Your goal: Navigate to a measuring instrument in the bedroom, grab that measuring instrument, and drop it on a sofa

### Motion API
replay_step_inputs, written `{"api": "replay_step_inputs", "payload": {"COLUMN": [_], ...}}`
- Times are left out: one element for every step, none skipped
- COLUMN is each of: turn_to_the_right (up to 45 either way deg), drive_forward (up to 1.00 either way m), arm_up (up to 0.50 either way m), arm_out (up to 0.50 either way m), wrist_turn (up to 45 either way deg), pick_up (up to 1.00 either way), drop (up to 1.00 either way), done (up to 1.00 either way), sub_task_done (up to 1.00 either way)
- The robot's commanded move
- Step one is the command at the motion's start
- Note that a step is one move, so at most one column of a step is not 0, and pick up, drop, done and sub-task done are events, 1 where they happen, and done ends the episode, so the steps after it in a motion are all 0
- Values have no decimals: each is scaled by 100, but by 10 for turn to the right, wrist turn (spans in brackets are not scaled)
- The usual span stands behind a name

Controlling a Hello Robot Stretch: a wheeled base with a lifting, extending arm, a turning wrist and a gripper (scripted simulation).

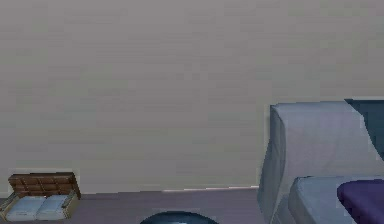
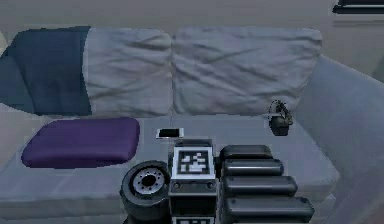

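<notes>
Gripper (image 2: 148, 187) at the sofa (image 2: 240, 135)
A small dark object (image 2: 281, 117) sits on the seat by the arm side view's right armrest; whether the gripper holds anything cannot be told.

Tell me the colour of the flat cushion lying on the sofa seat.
The cushion is deep purple, clearest in the arm side view.
</notes>
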Motion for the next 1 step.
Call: {"api": "replay_step_inputs", "payload": {"turn_to_the_right": [0], "drive_forward": [0], "arm_up": [0], "arm_out": [48], "wrist_turn": [0], "pick_up": [0], "drop": [0], "done": [0], "sub_task_done": [0]}}
